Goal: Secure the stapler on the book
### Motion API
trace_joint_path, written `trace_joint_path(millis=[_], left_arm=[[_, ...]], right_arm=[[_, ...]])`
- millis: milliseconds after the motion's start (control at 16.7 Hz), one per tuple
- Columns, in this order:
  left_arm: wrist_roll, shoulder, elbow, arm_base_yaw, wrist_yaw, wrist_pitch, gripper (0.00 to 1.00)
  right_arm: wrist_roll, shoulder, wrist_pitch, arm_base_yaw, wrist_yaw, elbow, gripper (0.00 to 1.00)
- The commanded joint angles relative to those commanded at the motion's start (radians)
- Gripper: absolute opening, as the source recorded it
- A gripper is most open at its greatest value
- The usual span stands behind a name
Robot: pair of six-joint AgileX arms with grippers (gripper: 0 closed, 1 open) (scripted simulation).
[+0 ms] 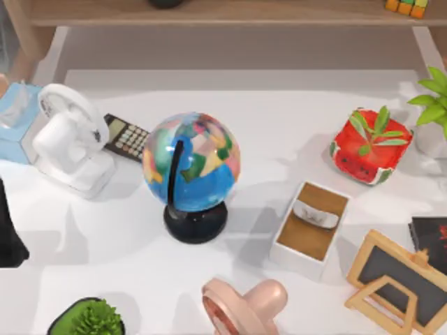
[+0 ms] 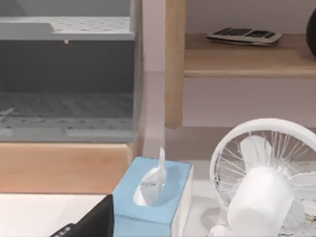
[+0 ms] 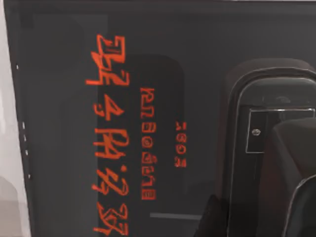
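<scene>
The book (image 1: pixel 307 239) lies at the right of the table, tan cover up, with white page edges showing. The whitish-grey stapler (image 1: pixel 316 213) rests on its cover towards the far end. My left arm (image 1: pixel 8 234) stands at the table's left edge, far from the book. A dark part of my left gripper (image 2: pixel 91 224) sits beside a blue tissue box (image 2: pixel 153 197). Part of my right gripper (image 3: pixel 289 163) hangs close over a flat black item with red marks (image 3: pixel 123 138).
A globe (image 1: pixel 191 171) stands mid-table, left of the book. A white fan (image 1: pixel 70 139), a calculator (image 1: pixel 126 137) and the tissue box (image 1: pixel 17 118) are at the left. A watermelon planter (image 1: pixel 370 146), a chalkboard easel (image 1: pixel 398 279) and the black item (image 1: pixel 429 241) ring the book; a pink fan (image 1: pixel 244 307) is in front.
</scene>
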Motion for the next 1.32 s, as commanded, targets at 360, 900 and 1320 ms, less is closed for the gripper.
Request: trace_joint_path(millis=[360, 900, 1320], left_arm=[[0.0, 0.0, 0.0, 0.0, 0.0, 0.0, 1.0], [0.0, 0.0, 0.0, 0.0, 0.0, 0.0, 1.0], [0.0, 0.0, 0.0, 0.0, 0.0, 0.0, 1.0]], right_arm=[[0.003, 0.041, 0.098, 0.001, 0.0, -0.054, 0.0], [0.004, 0.055, 0.131, 0.003, 0.0, -0.076, 0.3], [0.004, 0.055, 0.131, 0.003, 0.0, -0.076, 0.83]])
